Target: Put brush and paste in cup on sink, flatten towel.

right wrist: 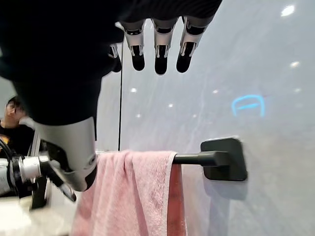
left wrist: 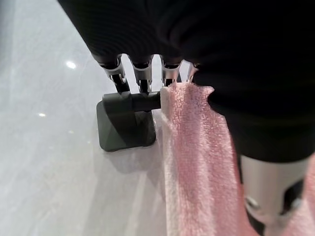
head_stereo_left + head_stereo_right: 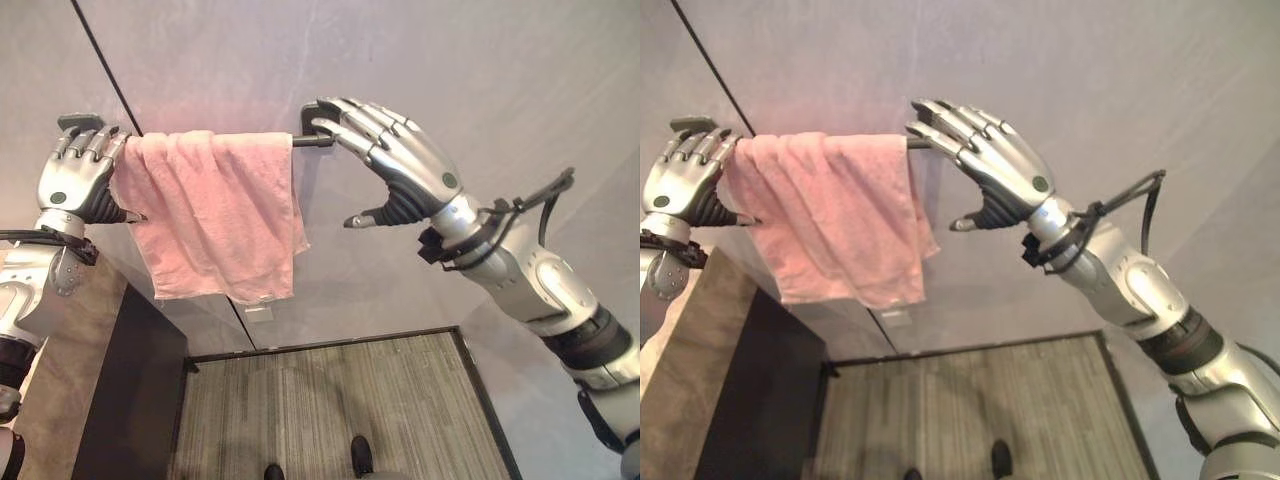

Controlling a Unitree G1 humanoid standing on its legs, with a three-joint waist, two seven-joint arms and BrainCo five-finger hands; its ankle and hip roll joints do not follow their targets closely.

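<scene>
- Towel (image 3: pixel 215 215), pink, hangs over a dark wall bar (image 1: pixel 194 159), bunched toward the bar's left end and lying unevenly, its lower edge slanted; this looks like the flattening step of the task.
- Left hand (image 3: pixel 75 165) sits at the towel's left edge, by the bar's left bracket (image 2: pixel 125 123). Its fingers (image 3: pixel 88 140) are open and extended at the top of the bar beside the cloth. They are not pinching the towel. That placement seems meant to anchor the left edge while the other side is spread.
- Between the two hands, the cloth drapes in folds, its right edge stopping short of the right hand, so a stretch of bare bar shows there.
- Right hand (image 3: pixel 395 160) hovers above and in front of the bar's right end, near the right bracket (image 1: pixel 224 160). Its fingers are straight and spread, its thumb apart, holding nothing and clear of the cloth. It looks poised to come down on the towel's right edge.
- Floor (image 3: pixel 340 410) lies far below both hands.
</scene>
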